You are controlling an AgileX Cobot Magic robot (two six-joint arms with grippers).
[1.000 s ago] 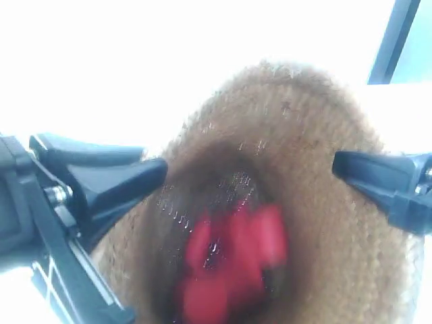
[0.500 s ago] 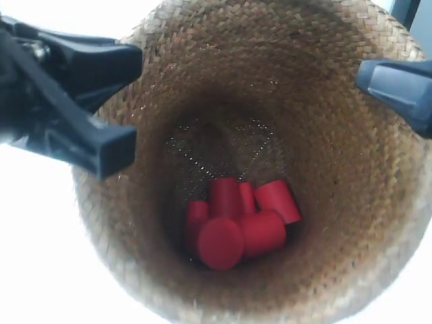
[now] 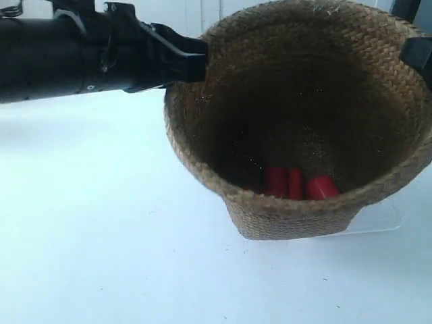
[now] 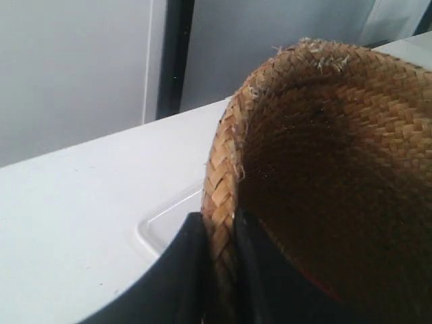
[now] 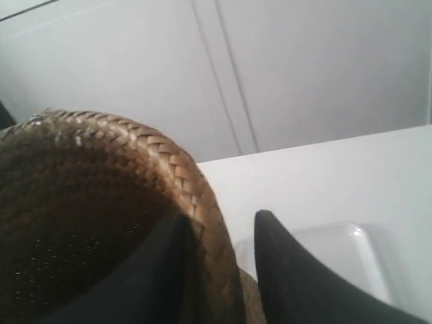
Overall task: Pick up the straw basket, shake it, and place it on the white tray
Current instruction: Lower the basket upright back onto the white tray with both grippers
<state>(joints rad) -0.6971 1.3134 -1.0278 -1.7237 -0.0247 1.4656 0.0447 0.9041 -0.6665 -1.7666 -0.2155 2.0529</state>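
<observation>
The straw basket point(image 3: 297, 121) is down at the table, leaning toward the exterior camera, with its base over the white tray point(image 3: 381, 214). I cannot tell whether its full weight rests there. Several red cylinders point(image 3: 294, 183) lie at its bottom. My left gripper point(image 4: 220, 233) is shut on the braided rim point(image 4: 217, 196), one finger inside and one outside. My right gripper point(image 5: 219, 226) straddles the opposite rim point(image 5: 192, 185). Its inner finger lies against the weave, and a gap shows between the rim and its outer finger point(image 5: 280, 260). In the exterior view the arm at the left point(image 3: 81, 54) reaches the rim, and a gripper tip point(image 3: 420, 55) shows at the right edge.
The white tabletop point(image 3: 101, 223) spreads in front and to the exterior view's left. A tray corner point(image 4: 162, 226) shows beyond the left fingers, another tray corner point(image 5: 341, 250) beyond the right ones. A grey wall point(image 5: 304, 67) and a dark post point(image 4: 177, 57) stand behind the table.
The basket, held up close to the exterior camera before, has come down to the tray. The red cylinders have settled at its bottom. The arms went down with it.
</observation>
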